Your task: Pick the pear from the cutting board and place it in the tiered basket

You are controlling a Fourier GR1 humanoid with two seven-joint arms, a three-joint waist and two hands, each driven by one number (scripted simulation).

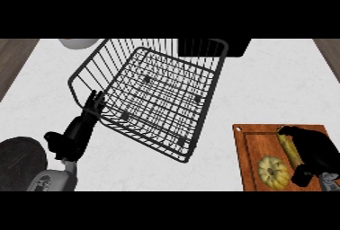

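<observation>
The pear (274, 171), yellow and elongated, behind a ribbed round squash, lies on the wooden cutting board (249, 155) at the lower right. My right hand (315, 150) sits over the pear's right side. Its fingers curl round the pear's far end and its thumb is at the near end, hiding part of the fruit. The black wire tiered basket (156, 96) stands tilted in the middle of the white counter, with nothing in it. My left hand (79, 130) rests open, fingers up, against the basket's left rim.
A dark round plate (20, 161) lies at the lower left, beside my left forearm. A white bowl (79, 42) shows at the top left edge. A black box (216, 47) stands behind the basket. Bare white counter lies between basket and board.
</observation>
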